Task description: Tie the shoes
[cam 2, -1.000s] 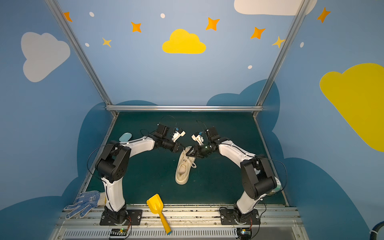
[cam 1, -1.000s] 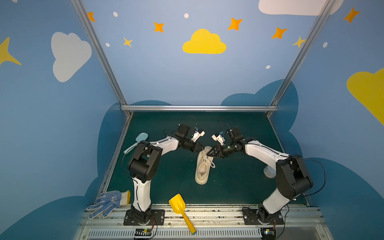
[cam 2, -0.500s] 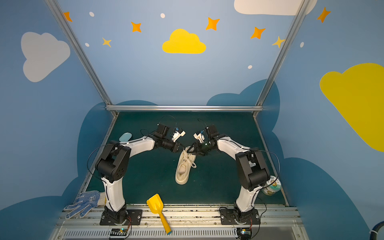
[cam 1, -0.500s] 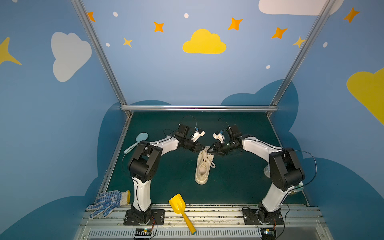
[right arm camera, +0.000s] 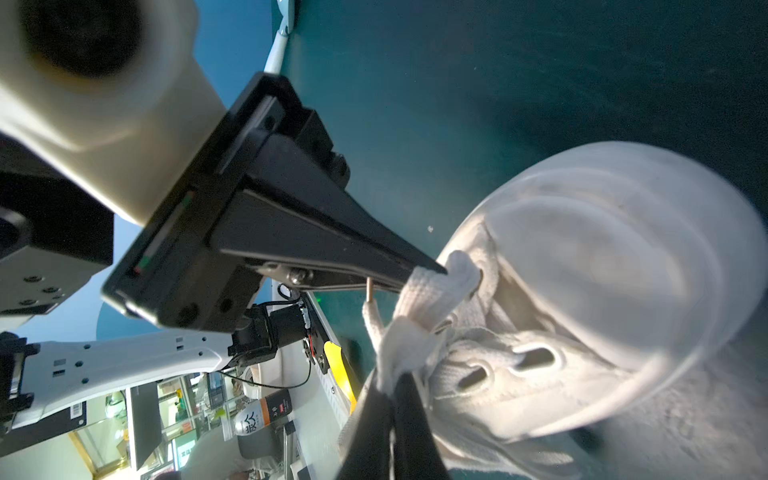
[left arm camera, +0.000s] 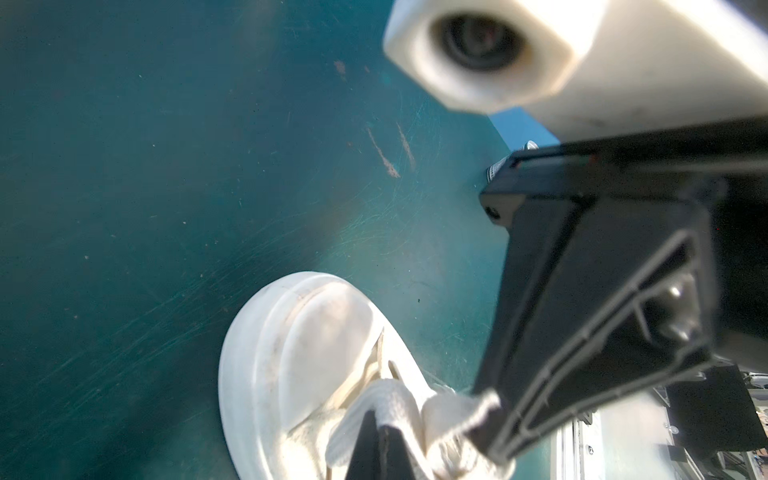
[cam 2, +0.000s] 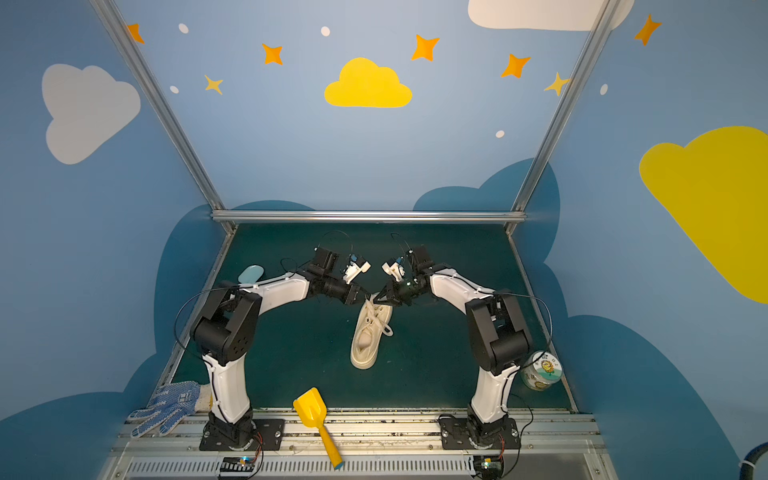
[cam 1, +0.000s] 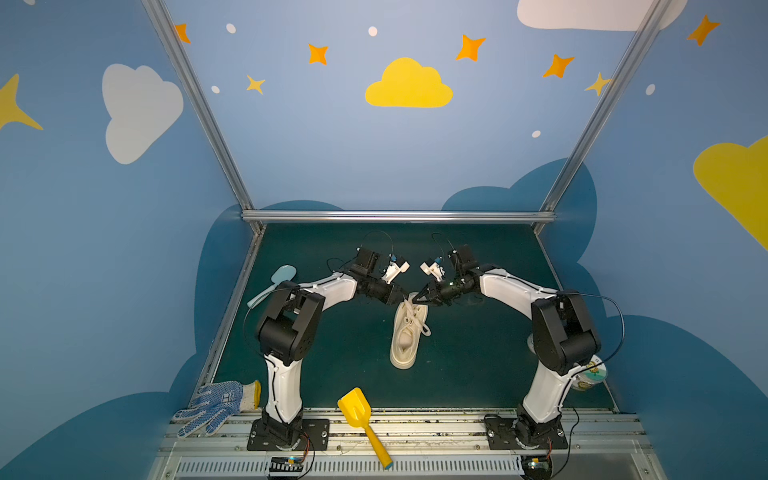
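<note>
Mid-tabletop (cam 1: 332, 374), sole down: a single cream shoe (cam 1: 404, 338), toe toward the far side and angled slightly right, heel toward the near edge, opening facing up. Over the toe end of the lacing, tip to tip and low: left hand (cam 1: 403, 296) extended from the left, right hand (cam 1: 419, 298) extended from the right, nearly touching. Left hand clenched, grasping a strand of the laces (right arm camera: 430, 286) standing up beside the eyelets nearest the toe cap, no gap visible between its fingers (right arm camera: 332, 241). Right hand likewise clenched, dark fingers (right arm camera: 409, 424) pressed together on a bunched strand just beside the first, cloth spilling out on both sides of the pinch. Both strands raised off the upper, close together between the two tips. Further down the shoe, lacing slack through the oval eyelets; one loose end draped over the right flank. Well apart from all this, at the near edge between the arm bases: yellow shovel (cam 1: 355, 409), blade on the green, handle out over the metal rail. At the near left corner: blue-dotted glove (cam 1: 216, 405), lying half on the rail. Far left, beside the left arm: pale blue spoon (cam 1: 283, 274). Near right, partly hidden behind the right arm: small jar (cam 2: 542, 370) with a printed lid.
</note>
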### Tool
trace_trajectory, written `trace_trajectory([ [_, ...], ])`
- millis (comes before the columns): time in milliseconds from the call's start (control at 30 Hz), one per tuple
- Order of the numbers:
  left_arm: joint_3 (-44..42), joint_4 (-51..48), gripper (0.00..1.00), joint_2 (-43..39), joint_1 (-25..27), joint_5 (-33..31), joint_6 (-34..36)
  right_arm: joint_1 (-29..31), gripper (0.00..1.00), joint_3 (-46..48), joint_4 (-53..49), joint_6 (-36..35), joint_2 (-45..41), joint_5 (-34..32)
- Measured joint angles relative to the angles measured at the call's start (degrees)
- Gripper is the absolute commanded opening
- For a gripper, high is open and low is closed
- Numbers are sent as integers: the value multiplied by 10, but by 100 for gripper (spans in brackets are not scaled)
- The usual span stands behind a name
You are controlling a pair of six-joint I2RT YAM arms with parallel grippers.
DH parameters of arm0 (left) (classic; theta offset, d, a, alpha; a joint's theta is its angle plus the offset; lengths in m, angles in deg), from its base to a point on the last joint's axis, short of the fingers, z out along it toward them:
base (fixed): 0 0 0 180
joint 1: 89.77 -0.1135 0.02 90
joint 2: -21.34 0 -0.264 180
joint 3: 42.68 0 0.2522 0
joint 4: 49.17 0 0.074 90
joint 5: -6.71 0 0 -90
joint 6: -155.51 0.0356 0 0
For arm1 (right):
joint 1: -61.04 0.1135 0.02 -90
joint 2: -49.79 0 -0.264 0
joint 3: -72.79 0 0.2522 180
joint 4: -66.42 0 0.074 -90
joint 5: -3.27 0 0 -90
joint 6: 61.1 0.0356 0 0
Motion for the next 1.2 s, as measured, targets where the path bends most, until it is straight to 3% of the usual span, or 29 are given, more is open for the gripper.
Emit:
trace_trajectory([
  [333, 5, 0, 4, 28, -1, 12, 0, 49, 0, 42, 2, 2, -61, 12],
  [733, 28, 12, 4, 39, -1, 35, 0, 86, 0, 63, 14, 14, -64, -2],
  [767, 28, 13, 4, 39, -1, 36, 0, 88, 4, 64, 14, 14, -64, -7],
  [833, 28, 14, 4, 39, 0, 37, 0, 90, 27, 67, 14, 17, -64, -14],
  [900, 28, 16, 4, 39, 1, 37, 0, 91, 36, 73, 12, 18, -68, -24],
  [1200, 28, 17, 4, 39, 9, 38, 5, 42, 50, 113, 2, 24, -167, -46],
])
